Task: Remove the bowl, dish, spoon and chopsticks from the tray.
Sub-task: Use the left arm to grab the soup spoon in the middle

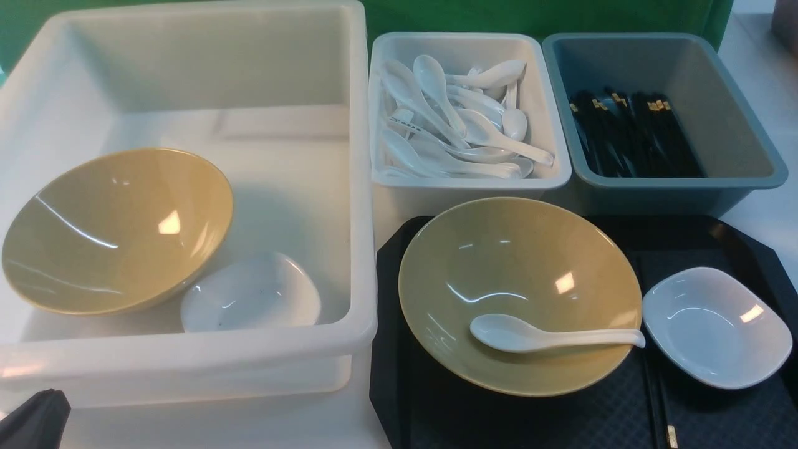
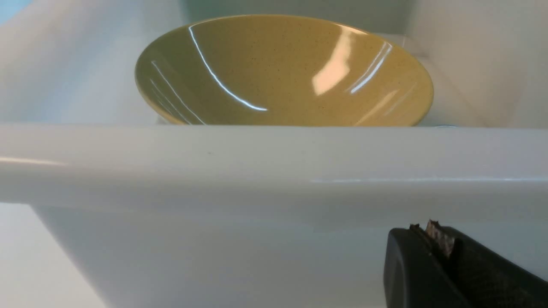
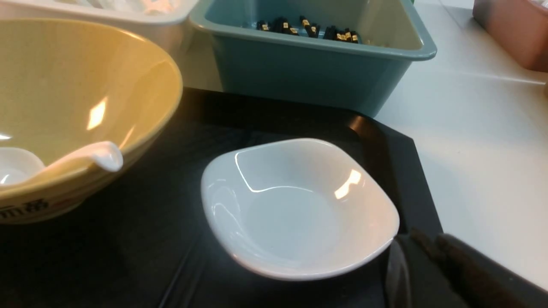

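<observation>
A white tabletop (image 3: 479,141) is carrying the whole setup, and a green backdrop (image 1: 499,15) is standing behind the bins. The right gripper (image 3: 421,244) is hanging low at the edge of the tray (image 1: 430,411). Its dark fingers are showing close together, but I cannot tell whether they are fully closed. The dish (image 1: 717,327) is sitting on the tray some way ahead of this gripper's tips. Beyond the dish from the gripper, the bowl (image 1: 530,262) is resting on the tray. The spoon (image 1: 536,337) is lying inside it, its handle reaching over the rim toward the dish. The chopsticks (image 1: 656,393) are lying on the tray between bowl and dish. Farther ahead of this gripper, a grey-blue bin (image 1: 748,181) is holding black sticks, and a small white bin (image 1: 467,182) beside it is holding spoons.

The left gripper (image 2: 432,231) is keeping its fingers pressed together on nothing, just outside the near wall of a big white bin (image 1: 187,362). Past that wall from it, a second bowl (image 1: 118,231) is leaning tilted, with a second dish (image 1: 249,293) lying beside it.
</observation>
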`<state>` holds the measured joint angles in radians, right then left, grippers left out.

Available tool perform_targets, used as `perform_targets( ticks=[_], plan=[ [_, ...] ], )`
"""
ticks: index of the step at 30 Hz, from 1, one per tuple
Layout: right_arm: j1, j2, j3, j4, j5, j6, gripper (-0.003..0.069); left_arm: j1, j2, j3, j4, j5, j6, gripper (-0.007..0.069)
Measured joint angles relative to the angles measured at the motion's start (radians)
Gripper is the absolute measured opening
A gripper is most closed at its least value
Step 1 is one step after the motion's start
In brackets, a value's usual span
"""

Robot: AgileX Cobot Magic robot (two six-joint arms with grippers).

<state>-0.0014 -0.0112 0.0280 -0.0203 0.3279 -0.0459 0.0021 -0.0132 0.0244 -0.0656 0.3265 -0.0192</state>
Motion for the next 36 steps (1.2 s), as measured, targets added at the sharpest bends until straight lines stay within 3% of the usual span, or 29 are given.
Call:
perform_targets(
  ticks=[12, 14, 19, 20, 21, 25, 30, 33, 36],
  plan=[
    [0.000, 0.000, 0.000, -0.006, -0.055, 0.000, 0.0098, 0.000, 0.000, 0.001, 0.011, -0.051, 0.000, -0.0008],
    [0.000, 0.000, 0.001, -0.006, -0.146, 0.000, 0.0098, 0.000, 0.000, 0.001, 0.011, -0.113, 0.000, -0.0008],
    [0.000, 0.000, 0.001, -0.007, -0.633, 0.004, 0.0103, 0.000, 0.000, 0.001, 0.014, -0.482, 0.003, -0.0008],
    [0.000, 0.000, 0.001, -0.007, -0.633, 0.004, 0.0103, 0.000, 0.000, 0.001, 0.014, -0.482, 0.003, -0.0008],
    [0.000, 0.000, 0.000, -0.007, -0.773, 0.015, 0.0105, 0.000, 0.000, 0.001, 0.015, -0.594, 0.004, -0.0008],
    [0.000, 0.000, 0.000, -0.009, -0.962, 0.099, 0.0112, 0.000, 0.000, 0.001, 0.015, -0.765, -0.003, -0.0008],
    [0.000, -0.001, 0.000, -0.002, -1.036, 0.342, 0.0115, 0.000, 0.000, 0.001, 0.010, -0.929, -0.095, -0.0008],
    [0.000, -0.001, 0.000, -0.001, -1.023, 0.425, 0.0115, 0.000, 0.000, -0.002, 0.001, -0.965, -0.181, -0.0008],
    [0.000, -0.001, -0.014, 0.000, -0.947, 0.441, 0.0115, 0.000, -0.001, -0.096, 0.000, -0.845, -0.252, -0.0008]
  ],
)
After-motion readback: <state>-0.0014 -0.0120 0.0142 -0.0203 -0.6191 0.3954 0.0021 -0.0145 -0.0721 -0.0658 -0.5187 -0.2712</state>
